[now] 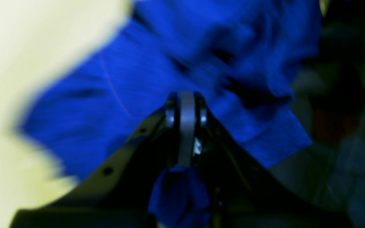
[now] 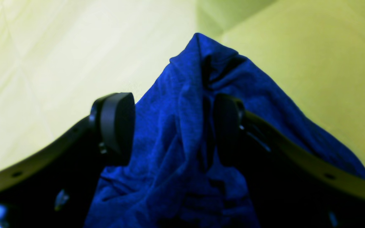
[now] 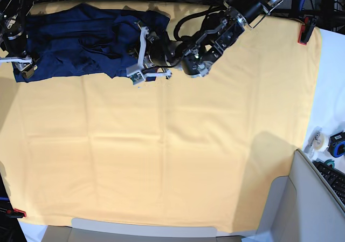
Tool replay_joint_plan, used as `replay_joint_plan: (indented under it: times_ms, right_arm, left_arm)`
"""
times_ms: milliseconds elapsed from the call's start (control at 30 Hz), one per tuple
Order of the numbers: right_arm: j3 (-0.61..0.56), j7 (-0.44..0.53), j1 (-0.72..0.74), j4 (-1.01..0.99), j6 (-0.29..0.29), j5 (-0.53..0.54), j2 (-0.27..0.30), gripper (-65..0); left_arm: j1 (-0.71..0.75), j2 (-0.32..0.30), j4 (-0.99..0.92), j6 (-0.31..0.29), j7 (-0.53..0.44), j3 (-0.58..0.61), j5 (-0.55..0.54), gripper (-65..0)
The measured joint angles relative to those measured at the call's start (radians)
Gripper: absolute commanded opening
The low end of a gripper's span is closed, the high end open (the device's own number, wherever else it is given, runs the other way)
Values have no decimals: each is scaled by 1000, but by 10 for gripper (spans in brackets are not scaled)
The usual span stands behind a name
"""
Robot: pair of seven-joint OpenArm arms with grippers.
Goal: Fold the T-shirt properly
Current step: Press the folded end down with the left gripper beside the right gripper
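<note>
The dark blue T-shirt (image 3: 81, 42) lies crumpled along the far left of the pale yellow cloth (image 3: 172, 145). My left gripper (image 3: 135, 59) is at the shirt's right edge. In the left wrist view its jaws (image 1: 187, 101) are shut, with a fold of blue fabric (image 1: 179, 193) pinched between them and the T-shirt (image 1: 169, 57) spread beyond, blurred. My right gripper (image 3: 21, 64) is at the shirt's left near corner. In the right wrist view it (image 2: 173, 126) stands open, and a bunched ridge of the T-shirt (image 2: 201, 63) runs between its two pads (image 2: 116, 126).
Red clamps (image 3: 305, 32) (image 3: 16, 212) pin the yellow cloth at the far right and near left corners. Small items (image 3: 323, 142) and a keyboard (image 3: 334, 177) sit off the cloth at the right. A grey edge (image 3: 280, 209) borders the near right.
</note>
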Motion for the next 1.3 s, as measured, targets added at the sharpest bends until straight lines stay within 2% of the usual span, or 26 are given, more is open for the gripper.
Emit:
replay_joint_plan:
  times_ms: [67,133,300,433,600,1000,1133,1300]
  right_arm:
    - [0,0,0,0,0,0,0,-267]
    - [0,0,-1,0,0,0,0,-267]
    - [0,0,-3,0,0,0,0,-267]
    - [0,0,-3,0,0,0,0,-267]
    - [0,0,-3,0,0,0,0,-267]
    - [0,0,-3,0,0,0,0,-267]
    - [0,0,-3,0,0,0,0,-267]
    - [0,0,-3,0,0,0,0,-267]
  left_arm:
    - [0,-1,-14,-1,-21,25,11,-646]
    - [-3,8,-31,-5,-34,40,68,-646]
    - [6,81,-73,-3,-53,42,173,-646]
    - [20,109,-73,-4,-51,42,229,-646]
    - [20,143,-73,-3,-46,42,243,-646]
    - [19,172,-39,-3,-49,36,246,-646]
    - [20,180,-47,-3,-118,36,244,-646]
    - [20,219,-151,1,-210,36,248,-646]
